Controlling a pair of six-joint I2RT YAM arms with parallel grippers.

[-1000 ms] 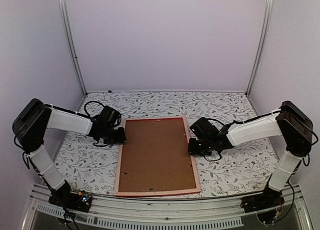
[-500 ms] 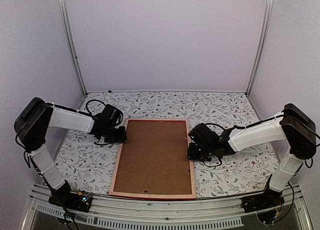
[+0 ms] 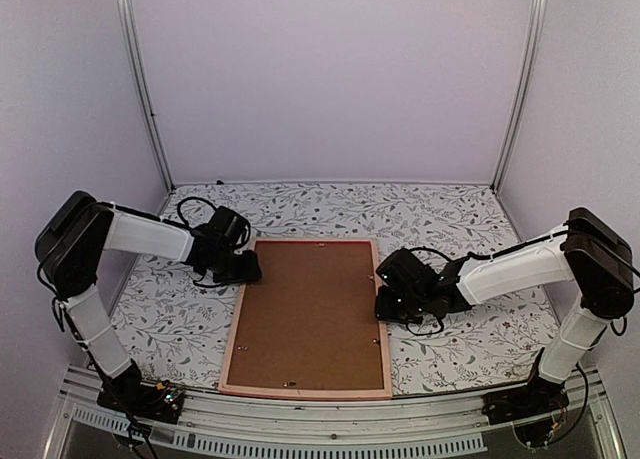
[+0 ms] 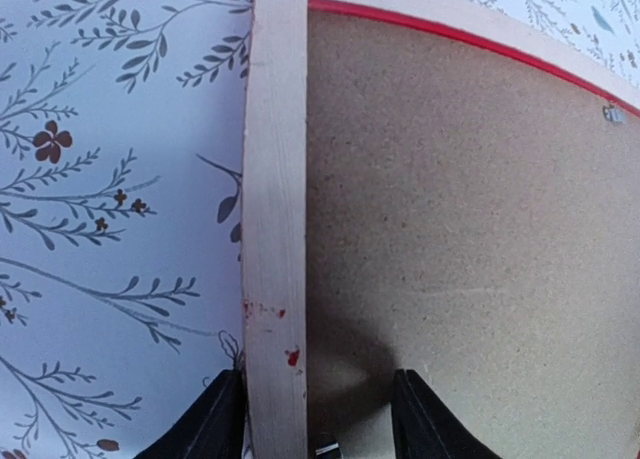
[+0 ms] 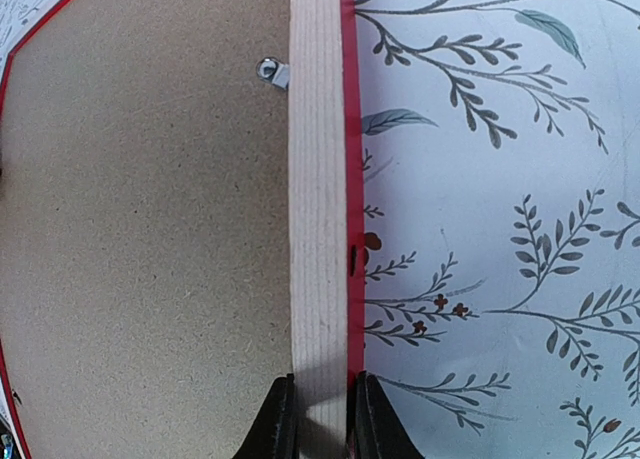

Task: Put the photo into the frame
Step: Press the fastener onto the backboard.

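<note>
The frame [image 3: 231, 351] lies face down on the table, pale wood back up, red edges showing. A brown backing board [image 3: 310, 314] fills it. The photo is not in view. My left gripper [image 3: 245, 271] is open and straddles the frame's left rail [image 4: 275, 179] near its far corner, one finger outside the rail and one over the board [image 4: 470, 229]; in its wrist view the gripper [image 4: 315, 419] sits at the bottom edge. My right gripper [image 3: 383, 304] is shut on the frame's right rail [image 5: 318, 179]; in its wrist view the gripper [image 5: 322, 419] pinches the rail from both sides.
Small metal retaining tabs sit at the board's edge [image 5: 270, 71] [image 4: 612, 112]. The table has a floral-patterned cloth [image 3: 470, 339]. Walls enclose the back and sides; a metal rail [image 3: 300, 429] runs along the near edge.
The frame has turned from skewed to square with the table and settled flat. Both grippers shifted with it; the left one moved a little to the right.
</note>
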